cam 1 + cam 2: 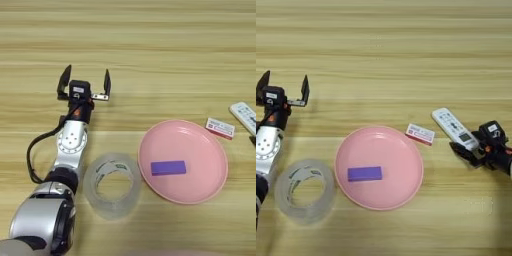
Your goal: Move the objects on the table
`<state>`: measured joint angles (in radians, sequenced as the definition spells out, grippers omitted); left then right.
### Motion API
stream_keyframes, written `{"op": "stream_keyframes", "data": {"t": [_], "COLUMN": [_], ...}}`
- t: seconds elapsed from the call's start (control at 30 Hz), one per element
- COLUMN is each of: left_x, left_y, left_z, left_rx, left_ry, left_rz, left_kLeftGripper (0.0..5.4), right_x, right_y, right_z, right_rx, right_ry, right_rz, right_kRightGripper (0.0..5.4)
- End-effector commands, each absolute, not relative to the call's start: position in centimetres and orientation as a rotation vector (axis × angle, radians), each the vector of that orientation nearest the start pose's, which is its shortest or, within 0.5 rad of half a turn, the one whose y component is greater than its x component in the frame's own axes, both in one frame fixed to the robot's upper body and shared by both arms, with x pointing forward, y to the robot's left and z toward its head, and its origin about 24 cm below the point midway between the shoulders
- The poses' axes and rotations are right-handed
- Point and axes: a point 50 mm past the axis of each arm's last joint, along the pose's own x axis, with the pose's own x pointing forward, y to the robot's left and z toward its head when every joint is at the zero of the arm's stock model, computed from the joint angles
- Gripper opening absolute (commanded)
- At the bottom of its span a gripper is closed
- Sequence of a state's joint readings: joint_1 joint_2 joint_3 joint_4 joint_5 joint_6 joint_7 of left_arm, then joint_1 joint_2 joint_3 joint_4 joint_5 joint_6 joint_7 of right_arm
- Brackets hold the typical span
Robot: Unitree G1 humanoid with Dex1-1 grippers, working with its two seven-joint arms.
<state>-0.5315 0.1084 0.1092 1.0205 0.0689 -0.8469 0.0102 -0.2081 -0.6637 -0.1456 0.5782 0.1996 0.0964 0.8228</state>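
Light wood-grain bench (150,50) seen from above. The right gripper (470,148), at the robot's far right, is closing on the near end of a slim white button remote with a small screen (453,128). The remote's long axis runs diagonally, from the gripper up and toward the robot's left, its free end pointing past a small white-and-red flat box (420,134) just beside it. That box lies close to the far-right rim of a round pink plate (406,190), and a purple rectangular block (364,173) rests flat inside the plate.

The left gripper (84,86) hovers above bare bench at the left, fingers spread wide, holding nothing. A wide clear tape roll (112,186) lies flat near the left arm's forearm, just left of the plate and nearly touching its rim.

Judgement: the remote lies wholly on the right arm's side, well apart from the left gripper; the plate sits to its left, off the remote's own axis.
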Motion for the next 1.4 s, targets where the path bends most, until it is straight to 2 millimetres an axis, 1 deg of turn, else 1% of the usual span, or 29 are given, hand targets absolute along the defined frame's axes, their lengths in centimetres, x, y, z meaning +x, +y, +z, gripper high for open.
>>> {"op": "stream_keyframes", "data": {"t": [0.03,0.07,0.23,0.3,0.5,0.7,0.97,1.17,1.27,1.4], "left_x": [32.8,32.8,32.8,32.8,32.7,32.7,32.7,32.7,32.7,32.7], "left_y": [16.2,16.2,16.2,16.2,16.2,16.2,16.1,16.0,15.9,15.9], "left_z": [5.2,5.2,5.2,5.2,5.2,5.2,5.2,5.2,5.2,5.2], "left_rx": [0.127,0.127,0.127,0.127,0.127,0.127,0.127,0.126,0.125,0.125], "left_ry": [-0.373,-0.373,-0.373,-0.374,-0.376,-0.377,-0.379,-0.382,-0.383,-0.384], "left_rz": [-0.037,-0.037,-0.037,-0.037,-0.038,-0.038,-0.039,-0.041,-0.042,-0.041], "left_kLeftGripper": [5.40,5.40,5.40,5.40,5.40,5.40,5.40,5.40,5.40,5.40], "right_x": [25.6,25.7,25.7,25.8,26.6,27.6,28.5,29.0,28.9,28.9], "right_y": [-31.7,-31.7,-31.5,-31.4,-30.7,-30.0,-28.2,-26.2,-25.1,-23.5], "right_z": [2.9,2.9,2.9,2.9,3.4,4.7,7.6,10.6,11.4,11.8], "right_rx": [-0.187,-0.186,-0.185,-0.185,-0.174,-0.187,-0.229,-0.278,-0.284,-0.307], "right_ry": [0.497,0.497,0.492,0.489,0.436,0.358,0.227,0.124,0.102,0.100], "right_rz": [0.444,0.445,0.452,0.455,0.445,0.433,0.480,0.561,0.610,0.694], "right_kRightGripper": [3.70,3.66,3.06,2.92,2.91,2.91,2.91,2.91,2.91,2.91]}}
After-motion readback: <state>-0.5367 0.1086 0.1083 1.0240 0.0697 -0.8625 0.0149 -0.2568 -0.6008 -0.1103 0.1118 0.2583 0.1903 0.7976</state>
